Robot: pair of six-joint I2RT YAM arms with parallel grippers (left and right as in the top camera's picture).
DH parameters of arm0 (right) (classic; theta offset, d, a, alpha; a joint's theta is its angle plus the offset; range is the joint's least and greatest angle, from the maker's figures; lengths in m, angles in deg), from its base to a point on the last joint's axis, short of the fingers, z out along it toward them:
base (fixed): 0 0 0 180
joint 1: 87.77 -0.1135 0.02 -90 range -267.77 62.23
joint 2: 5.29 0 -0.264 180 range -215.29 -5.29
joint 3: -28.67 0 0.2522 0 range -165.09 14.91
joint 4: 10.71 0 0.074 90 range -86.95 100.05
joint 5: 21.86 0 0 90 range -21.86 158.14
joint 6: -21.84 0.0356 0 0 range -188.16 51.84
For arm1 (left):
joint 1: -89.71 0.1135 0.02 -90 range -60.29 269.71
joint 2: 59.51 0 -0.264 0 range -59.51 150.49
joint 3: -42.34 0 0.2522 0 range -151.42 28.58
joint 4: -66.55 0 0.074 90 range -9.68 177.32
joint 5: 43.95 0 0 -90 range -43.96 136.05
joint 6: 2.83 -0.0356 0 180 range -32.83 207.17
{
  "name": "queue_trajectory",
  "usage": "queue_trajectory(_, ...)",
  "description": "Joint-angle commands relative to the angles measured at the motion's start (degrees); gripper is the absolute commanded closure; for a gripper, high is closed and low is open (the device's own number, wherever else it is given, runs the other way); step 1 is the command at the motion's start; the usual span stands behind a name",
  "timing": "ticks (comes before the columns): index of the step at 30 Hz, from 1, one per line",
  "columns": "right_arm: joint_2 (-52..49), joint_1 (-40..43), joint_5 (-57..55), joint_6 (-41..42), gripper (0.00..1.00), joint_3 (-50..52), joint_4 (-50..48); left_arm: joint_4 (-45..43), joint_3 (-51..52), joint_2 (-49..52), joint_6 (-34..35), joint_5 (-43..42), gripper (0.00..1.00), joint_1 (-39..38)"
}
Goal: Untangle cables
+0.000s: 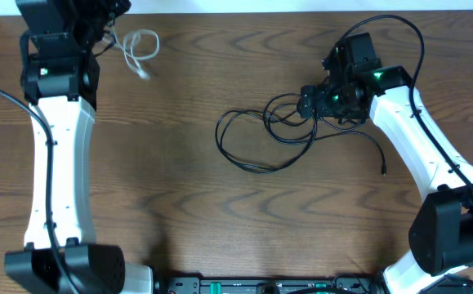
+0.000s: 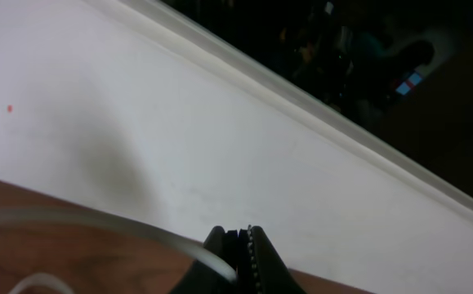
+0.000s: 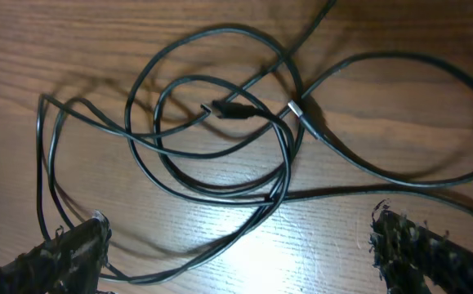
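Here, the left gripper's [image 2: 240, 245] jaws are pressed tight together; a thin white cable [image 1: 143, 71] runs, blurred, up to their tips, though I cannot tell whether it is pinched; it hangs looped in the air over the far left part of the brown wood-grain table [image 1: 179, 204]; the right gripper [image 3: 238, 220] stands spread wide, holding nothing, above the tangled thin black cables [image 3: 232, 110], which lie in overlapping loops right of the table's centre.
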Motion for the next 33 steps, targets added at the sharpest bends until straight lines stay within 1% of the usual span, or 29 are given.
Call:
queue_trajectory(1,0.8,0.0,-0.8,1.0,0.01,0.2,-0.5,-0.3,-6.7,6.7,-0.4,-1.9,0.93,1.4)
queue_trajectory(6,0.7,0.0,-0.8,0.9,0.01,0.2,-0.7,4.7,-24.2,19.6,-2.9,-1.9,0.93,3.2)
queue_trajectory(9,0.7,0.0,-0.8,1.0,0.01,0.2,-0.3,4.5,-31.8,27.9,-2.9,-1.5,0.92,4.2)
queue_trajectory(11,0.7,0.0,-0.8,0.9,0.01,0.2,0.0,3.5,-33.0,30.9,-2.9,-0.9,0.93,4.8)
queue_trajectory(15,0.7,0.0,-0.8,1.0,0.01,0.2,1.2,1.3,-33.0,35.2,-2.9,5.5,0.92,6.5)
queue_trajectory(19,0.7,0.0,-0.8,1.0,0.01,0.2,2.4,-3.4,-33.0,38.6,-6.0,10.6,0.93,9.2)
queue_trajectory(20,0.7,0.0,-0.8,1.3,0.01,0.2,2.8,-4.4,-33.0,39.3,-7.4,11.6,0.91,10.2)
queue_trajectory(21,0.7,0.0,-0.8,2.0,0.01,0.2,3.1,-5.0,-33.0,39.8,-8.4,12.6,0.77,11.0)
queue_trajectory(23,0.7,0.0,-0.8,3.7,0.01,0.2,3.8,-5.7,-33.0,41.0,-11.2,14.1,0.27,13.0)
queue_trajectory(24,0.8,0.0,-0.8,4.2,0.01,0.2,4.0,-5.4,-33.0,41.5,-12.6,14.1,0.11,13.9)
queue_trajectory(25,0.7,0.0,-0.8,4.6,0.01,0.2,4.0,-4.2,-33.0,42.0,-14.0,14.1,0.08,14.8)
queue_trajectory(30,0.7,0.0,-0.5,6.1,0.01,0.2,3.4,4.3,-33.0,42.8,-23.3,13.9,0.07,17.6)
queue_trajectory(32,0.7,0.0,0.6,6.1,0.01,0.2,3.4,7.0,-33.0,42.8,-27.3,17.5,0.07,18.6)
queue_trajectory(33,0.7,0.0,1.2,6.1,0.01,0.2,3.5,7.6,-33.0,42.9,-30.1,21.6,0.07,19.3)
